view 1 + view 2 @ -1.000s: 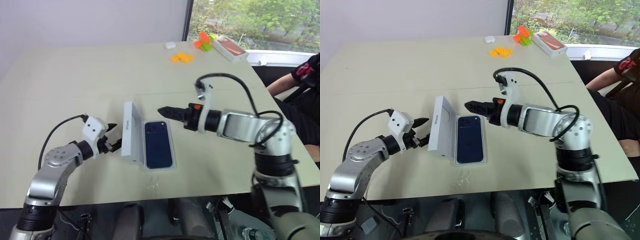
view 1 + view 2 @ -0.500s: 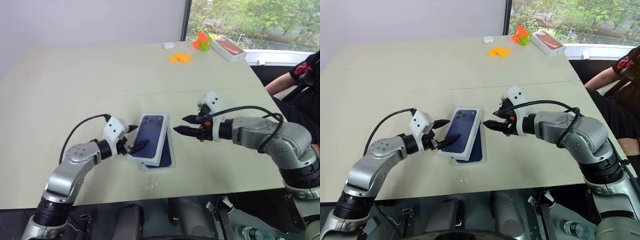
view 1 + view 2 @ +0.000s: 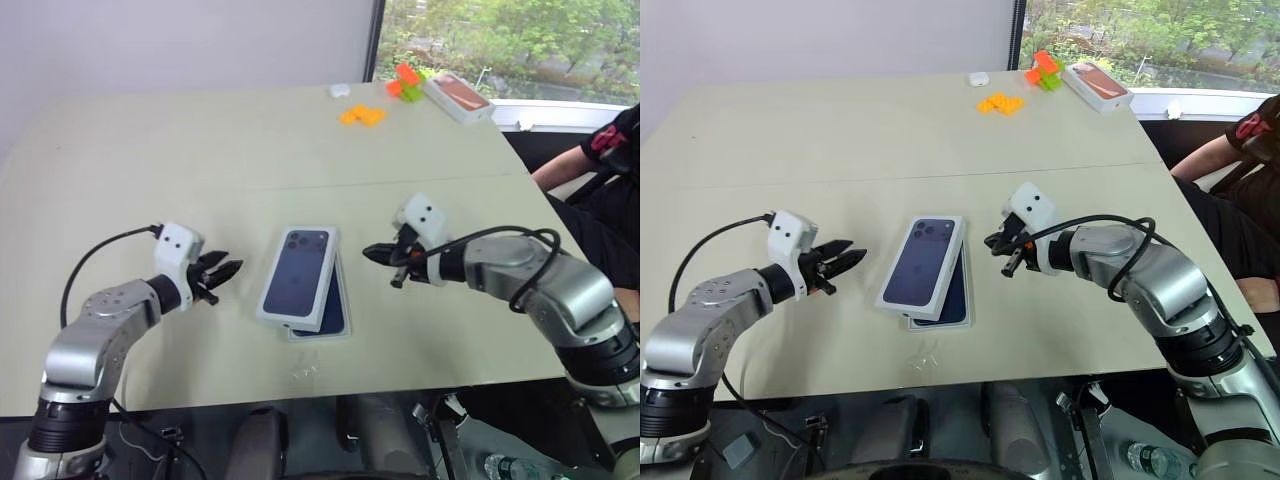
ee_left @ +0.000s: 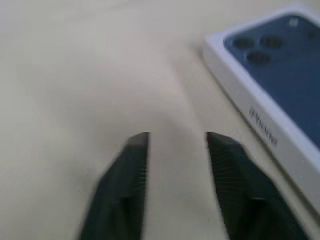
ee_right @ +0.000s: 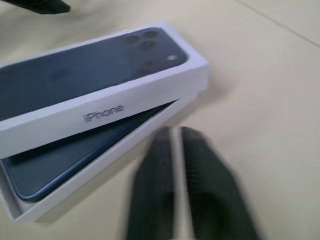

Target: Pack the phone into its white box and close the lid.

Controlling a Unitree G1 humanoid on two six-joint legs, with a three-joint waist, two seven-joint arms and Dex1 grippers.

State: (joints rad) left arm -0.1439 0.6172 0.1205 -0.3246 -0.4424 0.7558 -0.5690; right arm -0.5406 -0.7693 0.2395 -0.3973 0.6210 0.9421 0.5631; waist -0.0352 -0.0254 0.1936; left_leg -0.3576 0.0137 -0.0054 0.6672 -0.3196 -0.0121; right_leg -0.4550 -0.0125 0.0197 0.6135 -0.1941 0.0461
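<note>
The lid (image 3: 298, 275) is seen lying askew over the phone (image 3: 335, 312) in the box (image 5: 107, 162), flanked by the slightly parted left end effector (image 3: 222, 272) and the closed right end effector (image 3: 373, 252).

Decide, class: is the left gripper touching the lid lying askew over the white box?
Apart. In the left eye view, bare table shows between the left gripper and the lid; the left wrist view shows the same gap.
</note>
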